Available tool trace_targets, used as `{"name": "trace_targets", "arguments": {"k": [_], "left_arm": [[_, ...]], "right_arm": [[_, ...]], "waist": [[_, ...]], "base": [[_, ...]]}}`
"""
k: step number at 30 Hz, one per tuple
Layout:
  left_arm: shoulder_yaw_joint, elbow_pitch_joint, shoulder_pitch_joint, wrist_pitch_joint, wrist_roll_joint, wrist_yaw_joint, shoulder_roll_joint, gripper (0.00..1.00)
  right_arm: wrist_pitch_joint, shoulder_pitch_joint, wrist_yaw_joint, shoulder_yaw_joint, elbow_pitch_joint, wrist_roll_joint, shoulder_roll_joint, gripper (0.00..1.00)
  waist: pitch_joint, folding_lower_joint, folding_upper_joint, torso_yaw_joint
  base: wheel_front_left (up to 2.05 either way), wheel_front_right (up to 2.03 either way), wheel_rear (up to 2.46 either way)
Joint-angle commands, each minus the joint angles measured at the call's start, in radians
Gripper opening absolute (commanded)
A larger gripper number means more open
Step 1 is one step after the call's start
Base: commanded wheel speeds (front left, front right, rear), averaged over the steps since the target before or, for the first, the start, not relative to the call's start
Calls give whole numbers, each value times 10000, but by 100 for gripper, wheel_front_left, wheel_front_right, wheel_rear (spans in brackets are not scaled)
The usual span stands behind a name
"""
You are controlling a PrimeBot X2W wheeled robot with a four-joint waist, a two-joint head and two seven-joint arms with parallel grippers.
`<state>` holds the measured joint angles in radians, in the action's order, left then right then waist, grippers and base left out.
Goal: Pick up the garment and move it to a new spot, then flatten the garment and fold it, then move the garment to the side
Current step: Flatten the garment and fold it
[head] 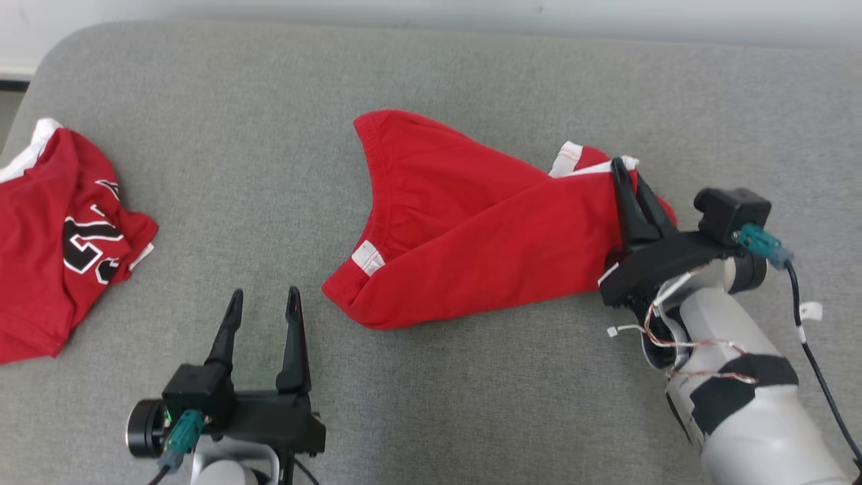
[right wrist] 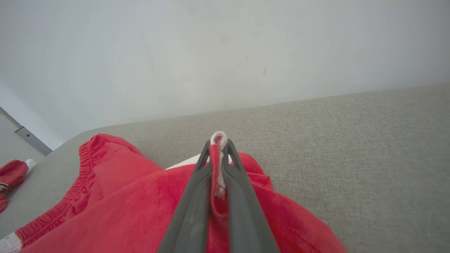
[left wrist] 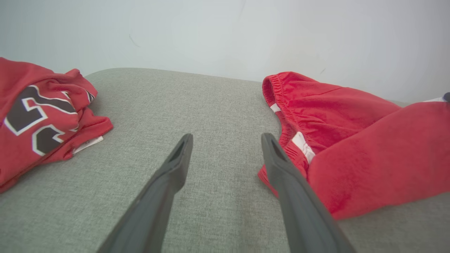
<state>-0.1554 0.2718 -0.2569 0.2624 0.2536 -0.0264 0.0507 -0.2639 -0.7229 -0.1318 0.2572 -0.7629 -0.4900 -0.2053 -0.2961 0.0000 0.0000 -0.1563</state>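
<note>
Our left gripper [head: 264,293] sits at 7 o'clock in the head view. Its 2 long dark fingers are spread apart over the grey fabric-covered surface [head: 269,121], holding nothing, near the waistband end of the red shorts with white trim [head: 471,236]. Those shorts lie crumpled across the centre, reaching toward 3 o'clock. There our right gripper [head: 625,168] is pinched together on a fold of the white-edged red cloth, which we see squeezed between its fingers in the right wrist view. At 9 o'clock, well apart, lies a rumpled red jersey with black-and-white numerals [head: 60,242].
</note>
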Motion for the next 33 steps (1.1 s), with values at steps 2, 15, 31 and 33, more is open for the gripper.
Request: {"name": "trace_targets", "arguments": {"k": [2, 15, 31, 33], "left_arm": [[73, 70, 250, 38, -63, 62, -5, 100], [694, 540, 1521, 38, -303, 331, -3, 100], [793, 836, 1643, 38, -368, 409, -3, 100], [712, 876, 1557, 38, -360, 419, -5, 100]], "right_arm": [[-7, 352, 20, -103, 472, 28, -1, 0], [-5, 4487, 20, 503, 4439, 674, -708, 0], [-5, 4826, 20, 459, 4605, 2236, -2133, 0], [-5, 4707, 20, 369, 4642, 2362, -2107, 73]], "waist": [[429, 0, 0, 230], [2340, 0, 0, 1503], [2329, 0, 0, 2072], [2293, 0, 0, 2040]], "base": [[0, 0, 0], [0, 0, 0], [0, 0, 0], [0, 0, 0]]}}
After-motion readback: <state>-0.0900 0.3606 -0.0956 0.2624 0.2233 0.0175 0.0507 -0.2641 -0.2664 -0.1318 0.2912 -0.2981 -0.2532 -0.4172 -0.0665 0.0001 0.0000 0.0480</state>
